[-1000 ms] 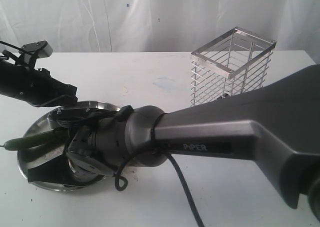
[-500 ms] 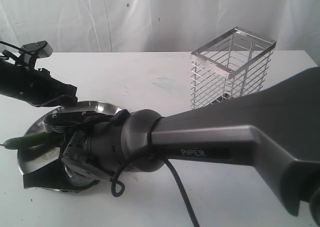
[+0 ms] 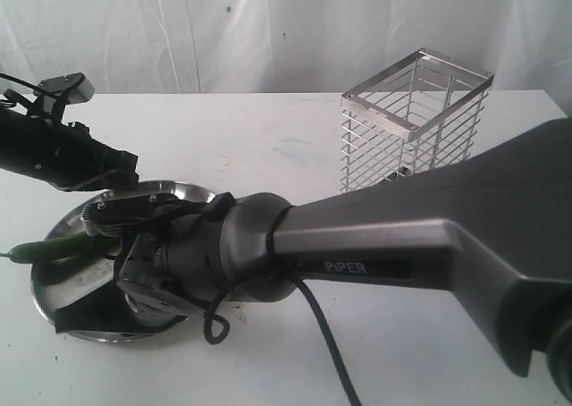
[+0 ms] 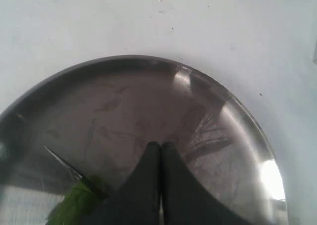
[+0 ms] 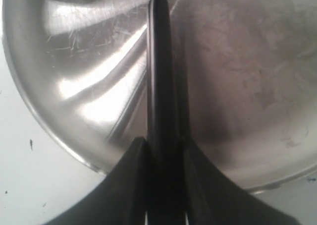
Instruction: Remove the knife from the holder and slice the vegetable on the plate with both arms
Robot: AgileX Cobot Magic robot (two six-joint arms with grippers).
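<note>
White sheeting hangs behind a white tabletop (image 3: 268, 147). The wire holder (image 3: 413, 120) stands at the far right, well apart from the plate (image 3: 59, 309) at the near left. The right end effector (image 5: 166, 150) is clamped on the knife (image 5: 161, 71), blade out over the plate. The left end effector (image 4: 159, 158) has its fingers pressed together above the plate, just beside the green vegetable (image 4: 74, 205), whose stem end pokes past the plate's left rim.

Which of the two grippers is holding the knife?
The right gripper: the knife sticks out between its fingers over the plate. The left gripper is pressed shut, empty.
</note>
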